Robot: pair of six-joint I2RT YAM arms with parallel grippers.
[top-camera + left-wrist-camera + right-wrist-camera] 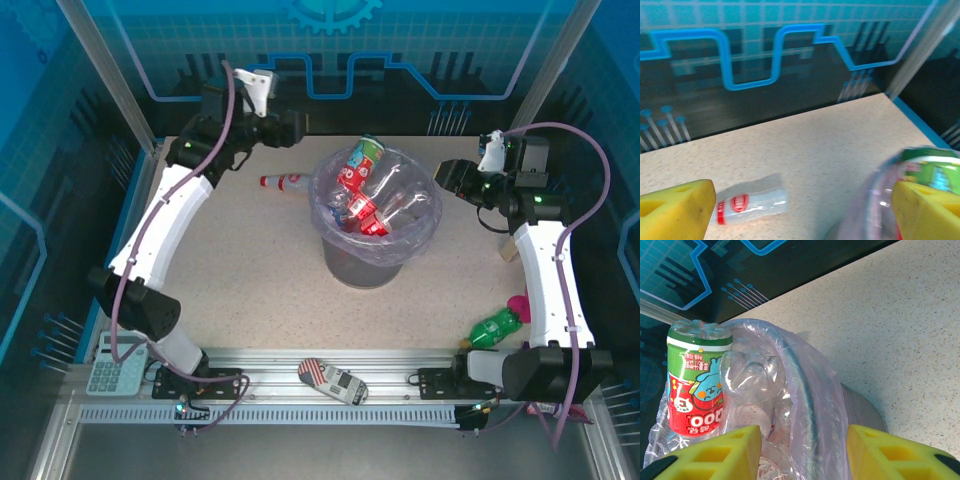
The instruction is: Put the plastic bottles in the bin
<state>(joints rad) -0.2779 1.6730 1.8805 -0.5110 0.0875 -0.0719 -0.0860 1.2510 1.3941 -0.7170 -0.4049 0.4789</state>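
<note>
L gripper [802, 202] & R gripper [804, 442] both spread open, empty; 1 bottle [283, 182] lies on table [250, 285] beside the bin [360, 268].

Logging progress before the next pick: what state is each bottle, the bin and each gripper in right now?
bin: upright, bag-lined, nearly full.
green-labelled bottle: in the bin, poking above its rim.
red-labelled bottle: lying on the table, outside the bin.
solid green bottle: lying on its side on the table.
left gripper: jaws open, empty.
right gripper: jaws open, empty.
</note>
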